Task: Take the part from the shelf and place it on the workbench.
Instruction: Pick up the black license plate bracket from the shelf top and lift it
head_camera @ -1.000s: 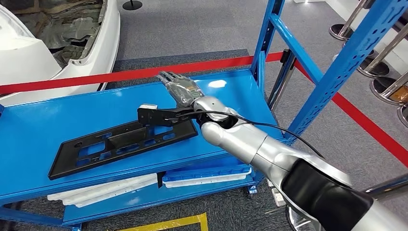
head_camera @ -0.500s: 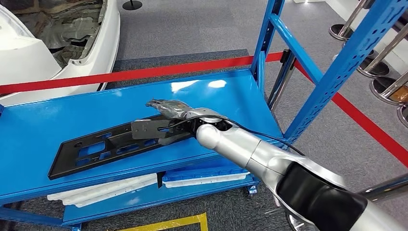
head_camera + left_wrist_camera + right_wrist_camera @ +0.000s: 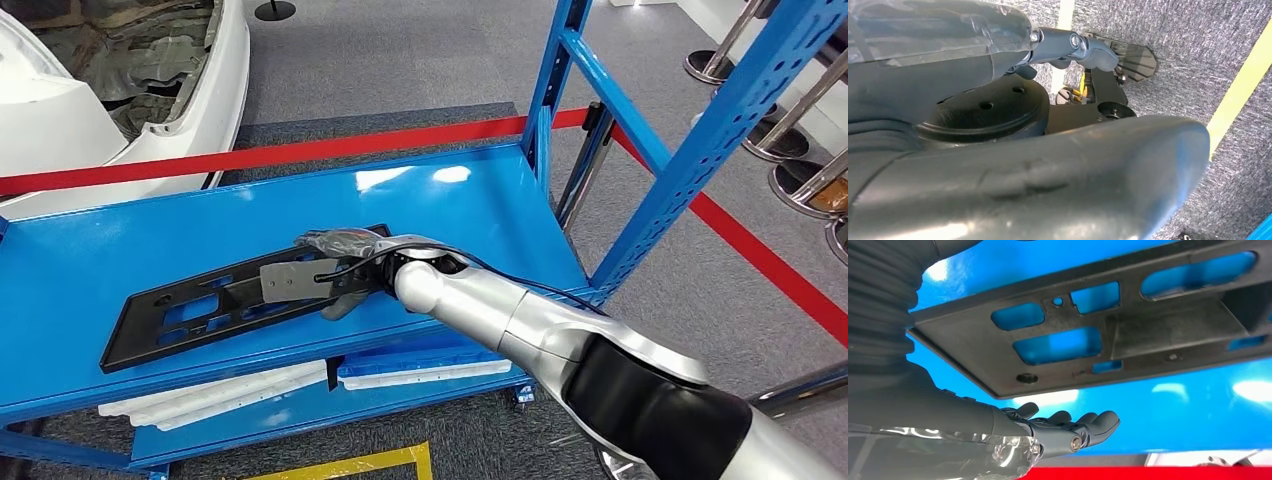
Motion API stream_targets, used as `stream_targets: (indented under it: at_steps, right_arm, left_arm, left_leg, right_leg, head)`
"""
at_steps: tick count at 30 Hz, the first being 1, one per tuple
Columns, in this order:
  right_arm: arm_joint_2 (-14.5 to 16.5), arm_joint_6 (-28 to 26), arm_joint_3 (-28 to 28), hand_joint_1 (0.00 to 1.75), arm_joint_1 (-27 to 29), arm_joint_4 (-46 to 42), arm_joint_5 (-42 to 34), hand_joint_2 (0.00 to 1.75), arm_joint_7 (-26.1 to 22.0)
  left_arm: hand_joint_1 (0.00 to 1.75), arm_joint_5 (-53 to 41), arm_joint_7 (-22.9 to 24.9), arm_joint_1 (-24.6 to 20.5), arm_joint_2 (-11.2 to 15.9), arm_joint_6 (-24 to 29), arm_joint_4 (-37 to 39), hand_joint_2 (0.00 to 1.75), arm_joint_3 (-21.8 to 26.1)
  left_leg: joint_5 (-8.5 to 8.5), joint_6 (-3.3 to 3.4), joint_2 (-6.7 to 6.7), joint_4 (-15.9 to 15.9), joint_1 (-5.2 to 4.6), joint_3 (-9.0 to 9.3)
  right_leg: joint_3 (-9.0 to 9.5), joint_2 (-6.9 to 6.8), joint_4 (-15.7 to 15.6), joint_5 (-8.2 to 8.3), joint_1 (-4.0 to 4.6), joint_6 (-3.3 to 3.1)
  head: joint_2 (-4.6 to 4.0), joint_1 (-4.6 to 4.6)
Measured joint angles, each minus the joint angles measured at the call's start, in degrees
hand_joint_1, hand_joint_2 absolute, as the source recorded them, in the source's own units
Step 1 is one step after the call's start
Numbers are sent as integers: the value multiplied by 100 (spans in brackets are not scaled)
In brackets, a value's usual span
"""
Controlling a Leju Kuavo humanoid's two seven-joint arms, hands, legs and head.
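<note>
A long flat black plastic part (image 3: 230, 300) with several cut-outs lies on the blue shelf (image 3: 120, 240), running from front left to middle. My right hand (image 3: 338, 268) hovers over the part's right end, fingers (image 3: 335, 240) on the far side and thumb on the near side. In the right wrist view the fingers (image 3: 1068, 427) stretch out over the blue surface beside the part (image 3: 1148, 340), apart from it and holding nothing. My left hand (image 3: 1088, 47) hangs over the grey carpet with its fingers extended and nothing in it.
Blue shelf uprights (image 3: 545, 90) stand at the right end of the shelf. Red barrier tape (image 3: 250, 155) runs behind it. White foam trays (image 3: 220, 390) lie on the lower shelf. A white car body (image 3: 90, 90) is at the back left, metal stanchions (image 3: 800, 170) at the right.
My right hand has drawn back from the far side of the shelf and come down over the part's right end, turning sideways. The part has not moved.
</note>
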Motion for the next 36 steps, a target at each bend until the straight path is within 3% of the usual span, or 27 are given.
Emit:
stream_targets:
  at_steps: [19,28,36]
  right_arm:
    - [8,-29,464,0,-113,467,714,175,215]
    - [60,-685,536,0,19,766,1273,175,-353]
    - [129,-881,561,0,125,994,1391,175,-517]
  left_arm:
    - [0,36,62,1,0,63,-29,0,0]
    - [0,143,11,-24,-2,85,-31,0,0]
    - [0,157,-40,-22,-2,76,-31,0,0]
  left_leg:
    - [0,0,0,0,0,0]
    - [0,0,0,0,0,0]
    - [0,0,0,0,0,0]
  right_leg:
    - [-1,0,0,0,0,0]
    - [-1,0,0,0,0,0]
    - [-1,0,0,0,0,0]
  head:
    - [0,0]
    - [0,-1]
    - [0,-1]
